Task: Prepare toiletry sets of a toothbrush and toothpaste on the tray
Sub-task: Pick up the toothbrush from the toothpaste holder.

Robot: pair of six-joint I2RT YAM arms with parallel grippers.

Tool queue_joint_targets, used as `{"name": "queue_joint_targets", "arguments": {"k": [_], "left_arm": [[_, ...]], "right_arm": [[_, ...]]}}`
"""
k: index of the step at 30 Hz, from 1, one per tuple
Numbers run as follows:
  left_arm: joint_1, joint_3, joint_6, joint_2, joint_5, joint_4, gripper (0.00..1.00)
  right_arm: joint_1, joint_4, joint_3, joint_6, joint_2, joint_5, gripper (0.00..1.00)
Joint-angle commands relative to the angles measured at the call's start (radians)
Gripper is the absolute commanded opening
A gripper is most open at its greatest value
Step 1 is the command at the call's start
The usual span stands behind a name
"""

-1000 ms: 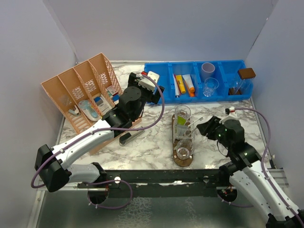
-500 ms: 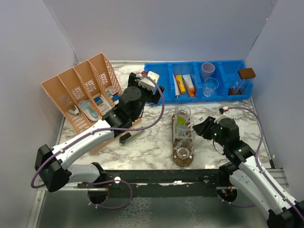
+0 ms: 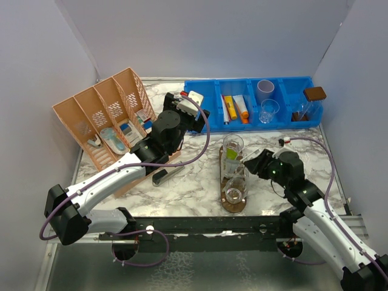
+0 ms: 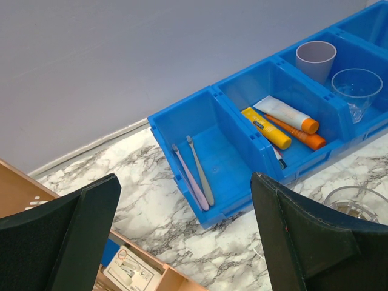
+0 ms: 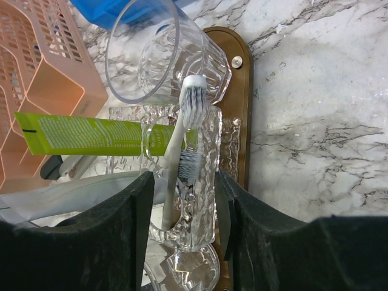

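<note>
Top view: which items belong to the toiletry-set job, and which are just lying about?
Job: wooden tray, three clear tumblers, lime-green tube, pale toothbrush, spare toothbrushes and toothpaste tubes in the blue bin.
Lying about: orange divided basket, lilac cup, brown-lidded container.

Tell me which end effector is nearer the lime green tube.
Right. The right end effector straddles the tumbler next to the tube; the left end effector hovers far off, by the blue bin.

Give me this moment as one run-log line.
left end effector: open, empty, facing blue bin | right end effector: straddles middle tumbler on tray, grip unclear | middle tumbler: holds toothbrush
</note>
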Motion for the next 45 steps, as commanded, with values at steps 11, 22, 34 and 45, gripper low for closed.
{"name": "queue_joint_targets", "arguments": {"k": [11,22,34,45], "left_arm": [[0.001,0.021,-0.012,-0.026,0.003,0.007,0.92],[0.0,0.02,-0.011,-0.023,0.0,0.005,0.92],[0.001,0.02,-0.01,-0.021,0.002,0.005,0.92],[0.0,0.022,-0.013,-0.017,0.006,0.004,0.92]], "right_arm": [[-0.001,0.071,-0.007,0.019,0.005,0.058,0.41],[-0.001,0.104,0.006,0.02,0.049,0.061,0.29],[-0.001,0.022,0.039,0.007,-0.025,0.091,0.16],[-0.001,0.013,0.069,-0.026,-0.085,0.114,0.15]]}}
